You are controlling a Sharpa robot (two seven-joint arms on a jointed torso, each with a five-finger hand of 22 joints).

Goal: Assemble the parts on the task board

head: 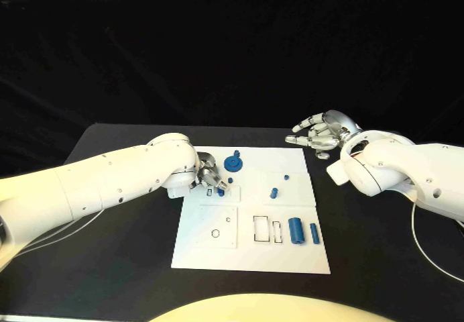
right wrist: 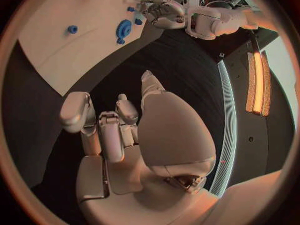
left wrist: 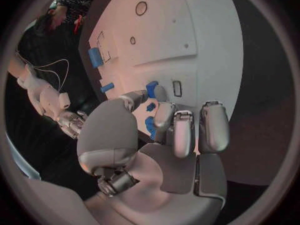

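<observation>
The white task board (head: 251,251) lies in the middle of the black table. My left hand (head: 211,178) is low over the board's far left part. Its thumb (left wrist: 134,97) and a finger (left wrist: 164,107) pinch a small blue part (head: 220,191) (left wrist: 152,89) beside a rectangular slot (left wrist: 177,88). A blue gear (head: 233,163) (right wrist: 123,30) sits just beyond that hand. A blue peg (head: 273,194) (right wrist: 72,29) stands mid-board. A thick blue cylinder (head: 295,231) and a thin one (head: 314,233) lie at the near right. My right hand (head: 319,136) (right wrist: 119,135) hovers off the board's far right corner, holding nothing, fingers loosely bent.
A tiny blue part (head: 286,178) sits near the peg. Two outlined rectangular slots (head: 262,228) and a round hole (head: 214,233) mark the board's near half. Bare black table (head: 116,268) surrounds the board. The left arm (head: 106,184) reaches in over the table's left side.
</observation>
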